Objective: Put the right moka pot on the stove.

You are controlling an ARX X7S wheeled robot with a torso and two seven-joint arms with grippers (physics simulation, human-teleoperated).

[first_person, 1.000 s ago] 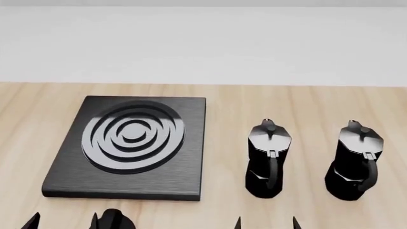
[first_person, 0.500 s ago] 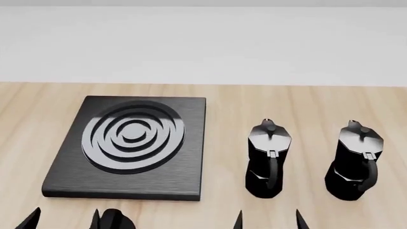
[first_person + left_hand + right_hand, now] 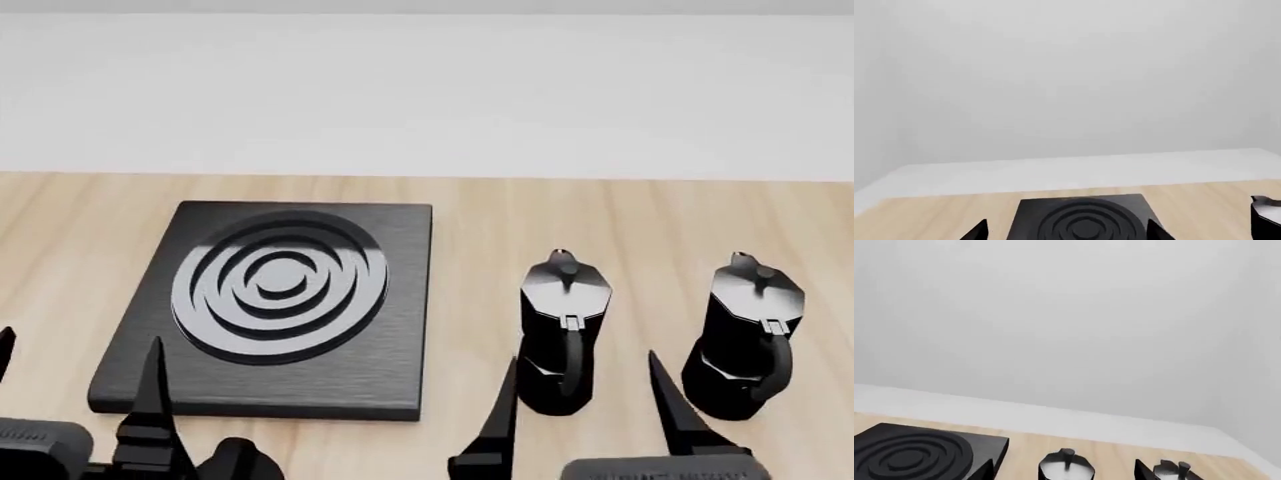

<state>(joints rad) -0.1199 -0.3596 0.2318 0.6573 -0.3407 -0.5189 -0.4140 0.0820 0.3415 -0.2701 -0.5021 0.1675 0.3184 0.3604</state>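
The right moka pot (image 3: 750, 335), black and faceted with a grey-sheen lid, stands upright at the table's right, handle toward me; its lid (image 3: 1173, 471) shows in the right wrist view. The stove (image 3: 274, 300) (image 3: 1084, 222) (image 3: 914, 452) is a black slab with silvery rings on the left. My right gripper (image 3: 582, 360) (image 3: 1066, 472) is open, near the front edge, its fingers framing the other moka pot (image 3: 563, 330) (image 3: 1066, 465), short of it. My left gripper (image 3: 80, 345) (image 3: 1066, 231) is open in front of the stove, holding nothing.
The other moka pot stands between the stove and the right pot, and its edge (image 3: 1267, 217) shows in the left wrist view. A small black oval knob (image 3: 240, 460) sits by the stove's front edge. Wooden tabletop (image 3: 467, 210) runs back to a white wall.
Both grippers have come up and forward into the head view, their fingers showing far longer. The pots and the stove have not moved.
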